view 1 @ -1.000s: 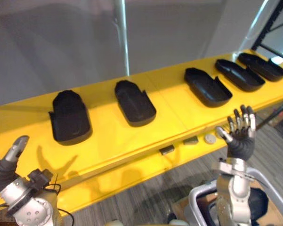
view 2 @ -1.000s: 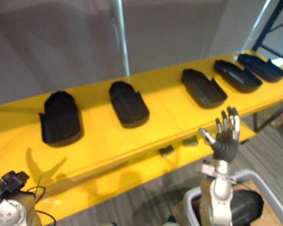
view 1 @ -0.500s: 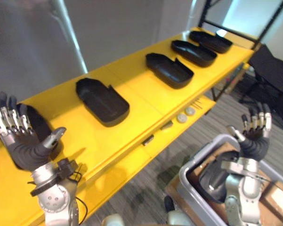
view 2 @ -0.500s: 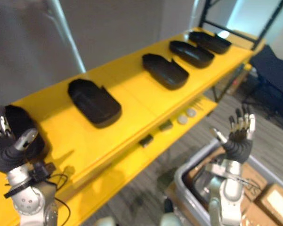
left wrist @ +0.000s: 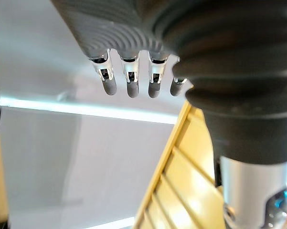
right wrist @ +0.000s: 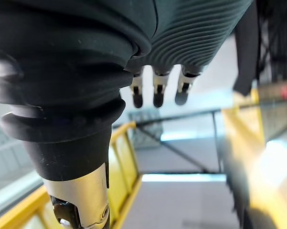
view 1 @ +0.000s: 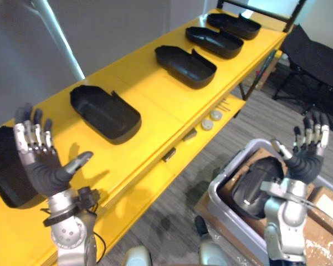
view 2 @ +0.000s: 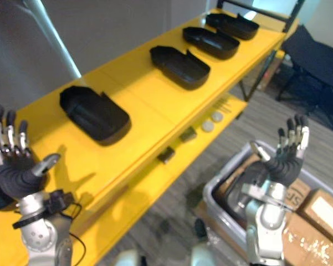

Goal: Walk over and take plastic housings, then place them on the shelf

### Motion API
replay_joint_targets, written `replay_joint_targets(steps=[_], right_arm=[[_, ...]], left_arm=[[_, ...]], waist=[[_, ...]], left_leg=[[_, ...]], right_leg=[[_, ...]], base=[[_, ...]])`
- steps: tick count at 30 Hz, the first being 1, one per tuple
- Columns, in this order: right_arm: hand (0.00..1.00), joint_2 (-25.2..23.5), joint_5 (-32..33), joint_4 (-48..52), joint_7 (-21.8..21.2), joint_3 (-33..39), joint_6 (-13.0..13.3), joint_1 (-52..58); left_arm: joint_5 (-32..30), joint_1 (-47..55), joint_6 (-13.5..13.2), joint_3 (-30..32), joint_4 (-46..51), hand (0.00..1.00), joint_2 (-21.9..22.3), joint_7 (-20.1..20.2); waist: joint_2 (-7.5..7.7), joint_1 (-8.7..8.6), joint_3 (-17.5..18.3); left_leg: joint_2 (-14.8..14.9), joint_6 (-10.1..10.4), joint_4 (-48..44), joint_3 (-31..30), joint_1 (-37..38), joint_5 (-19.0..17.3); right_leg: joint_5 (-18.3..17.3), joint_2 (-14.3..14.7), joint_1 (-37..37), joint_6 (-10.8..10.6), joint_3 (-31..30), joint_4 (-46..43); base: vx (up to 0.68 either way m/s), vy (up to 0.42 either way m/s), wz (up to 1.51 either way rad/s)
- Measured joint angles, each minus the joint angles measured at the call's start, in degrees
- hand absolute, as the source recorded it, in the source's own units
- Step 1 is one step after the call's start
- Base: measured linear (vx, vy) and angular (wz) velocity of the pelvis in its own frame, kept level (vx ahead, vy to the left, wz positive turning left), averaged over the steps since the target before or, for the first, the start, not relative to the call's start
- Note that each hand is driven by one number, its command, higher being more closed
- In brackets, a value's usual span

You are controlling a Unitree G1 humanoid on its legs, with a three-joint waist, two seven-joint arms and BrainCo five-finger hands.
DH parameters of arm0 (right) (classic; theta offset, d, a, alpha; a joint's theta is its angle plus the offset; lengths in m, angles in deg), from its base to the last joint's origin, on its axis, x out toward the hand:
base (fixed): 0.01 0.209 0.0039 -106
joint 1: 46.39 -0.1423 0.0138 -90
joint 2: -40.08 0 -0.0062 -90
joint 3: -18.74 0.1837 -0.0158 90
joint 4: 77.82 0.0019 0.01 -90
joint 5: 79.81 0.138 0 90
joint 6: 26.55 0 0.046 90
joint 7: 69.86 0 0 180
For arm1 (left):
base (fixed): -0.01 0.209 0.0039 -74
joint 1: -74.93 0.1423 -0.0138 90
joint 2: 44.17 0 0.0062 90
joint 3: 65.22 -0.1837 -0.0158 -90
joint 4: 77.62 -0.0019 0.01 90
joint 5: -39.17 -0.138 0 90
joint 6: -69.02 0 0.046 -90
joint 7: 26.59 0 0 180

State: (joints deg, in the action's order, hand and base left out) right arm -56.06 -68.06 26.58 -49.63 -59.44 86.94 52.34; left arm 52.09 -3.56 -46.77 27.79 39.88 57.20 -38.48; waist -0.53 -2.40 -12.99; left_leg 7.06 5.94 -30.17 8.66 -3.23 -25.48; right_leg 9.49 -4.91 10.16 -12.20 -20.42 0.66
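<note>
Plastic housings point(view 1: 105, 113) sit spaced along the yellow shelf point(view 1: 155, 94), and one more housing point(view 1: 257, 185) lies in the grey bin point(view 1: 228, 169) beside the right hand point(view 1: 306, 162), which is raised, spread-fingered and empty like the left hand point(view 1: 43, 166), probably free to reach for it.

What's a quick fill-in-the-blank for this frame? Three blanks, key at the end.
1. The left hand and the right hand are both raised with straight fingers and hold ____.
2. The shelf bearing the row of black housings is coloured ____.
3. The grey bin on the floor near the right hand holds one black ____.
Missing words: nothing; yellow; housing.
</note>
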Motion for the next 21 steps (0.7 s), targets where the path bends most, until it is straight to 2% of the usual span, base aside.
replay_joint_targets(steps=[1,3,4,6,8,10,13,15,16,18,20,21], right_arm=[[0.00,-0.04,-0.31,0.12,0.13,1.32,0.01,1.41],[0.00,-0.35,-0.20,0.55,0.78,4.68,0.21,4.84],[0.00,-0.54,-0.15,0.57,0.90,5.18,0.23,5.63],[0.00,-1.13,0.96,1.07,0.71,5.84,0.46,8.15],[0.00,-1.84,2.29,1.37,-1.26,5.99,1.39,9.36],[0.00,-2.61,3.84,2.31,-3.73,6.05,1.86,10.20],[0.00,-2.93,6.84,3.31,-8.88,3.51,2.81,9.24],[0.00,-2.68,6.79,3.29,-10.01,0.33,2.65,7.17],[0.00,-2.13,6.51,3.20,-10.01,-1.37,2.22,4.91],[0.00,-0.98,6.41,2.60,-8.77,-2.47,0.16,2.02],[0.00,-1.57,6.43,2.43,-6.14,-2.48,-1.45,3.12],[0.00,-2.38,6.42,2.54,-5.66,-2.49,-1.39,4.19]], left_arm=[[0.70,-0.64,0.00,-1.74,-1.34,0.00,-0.02,0.52],[0.66,-2.82,0.03,-7.04,-4.09,0.00,-0.51,1.24],[0.65,-3.29,0.09,-8.29,-4.63,0.00,-0.84,1.39],[0.38,-5.11,0.45,-12.50,-6.64,0.00,-1.62,1.51],[-0.47,-6.43,0.96,-13.98,-6.68,0.00,-1.64,0.67],[-0.55,-7.74,1.70,-15.48,-6.73,0.00,-1.70,-0.81],[-1.36,-7.35,3.74,-15.45,-6.83,0.00,-1.70,-3.44],[-2.25,-6.52,4.65,-15.26,-6.83,0.00,-1.72,-3.93],[-2.33,-6.52,4.73,-15.09,-6.82,0.00,-1.76,-3.64],[-2.29,-6.55,4.74,-14.24,-6.82,0.00,-1.94,-1.86],[-1.88,-5.69,4.71,-14.33,-5.12,0.00,-4.06,2.38],[-1.57,-5.24,4.69,-14.42,-4.35,0.00,-5.10,3.71]], waist=[[-0.01,-0.64,0.01],[0.01,-2.96,0.01],[0.01,-3.39,0.02],[-0.05,-5.44,0.04],[-0.07,-6.35,0.05],[-0.11,-6.40,0.06],[-0.33,-6.15,0.10],[-0.63,-5.08,0.15],[-0.92,-3.99,-0.03],[-1.61,-2.10,-1.25],[-2.49,0.05,-1.73],[-2.49,0.17,-1.72]], left_leg=[[0.01,-0.06,0.18,0.58,0.35,-0.14],[0.15,-0.21,-0.20,2.28,0.22,-0.77],[0.28,-0.23,-0.27,2.99,0.31,-0.90],[0.42,-0.15,-0.26,4.41,1.43,-1.39],[0.43,-0.27,-0.16,4.60,2.16,-1.97],[0.41,-0.29,-0.15,4.95,2.13,-2.32],[0.24,-0.31,-0.46,4.28,1.40,-2.33],[0.20,-0.35,-2.31,1.86,-0.64,-2.68],[0.18,-0.41,-4.78,-0.89,-2.55,-3.46],[0.30,-0.22,-9.18,-4.13,-4.24,-4.68],[0.68,-1.07,-14.07,-6.50,-5.01,-6.94],[0.77,-1.70,-14.96,-6.39,-5.17,-7.65]], right_leg=[[0.03,0.09,0.20,-0.01,-0.57,0.04],[-0.05,0.51,1.39,0.14,-2.33,-0.05],[-0.02,0.81,1.76,0.17,-3.08,-0.17],[0.13,1.68,2.17,0.39,-5.22,-0.15],[0.29,2.46,2.69,0.60,-6.24,-0.40],[0.42,2.72,3.35,0.78,-6.25,-0.69],[0.42,2.63,4.03,0.79,-5.69,-1.45],[-0.18,2.81,5.36,0.90,-4.35,-3.45],[-1.08,3.38,7.09,0.51,-3.35,-6.25],[-2.31,4.26,8.13,0.11,-1.67,-11.06],[-2.91,4.85,7.88,0.02,0.01,-14.82],[-2.75,4.96,7.74,-0.15,0.01,-15.05]], base=[[0.02,0.016,-0.35],[0.01,0.019,-0.44],[0.00,0.017,-0.55],[0.01,0.010,-0.59],[0.01,0.000,-0.54],[-0.01,-0.016,-0.36],[0.00,-0.033,0.06],[-0.01,-0.042,0.34],[-0.03,-0.064,0.44],[-0.05,-0.036,0.46],[-0.09,0.044,0.25],[-0.14,0.099,-0.15]])
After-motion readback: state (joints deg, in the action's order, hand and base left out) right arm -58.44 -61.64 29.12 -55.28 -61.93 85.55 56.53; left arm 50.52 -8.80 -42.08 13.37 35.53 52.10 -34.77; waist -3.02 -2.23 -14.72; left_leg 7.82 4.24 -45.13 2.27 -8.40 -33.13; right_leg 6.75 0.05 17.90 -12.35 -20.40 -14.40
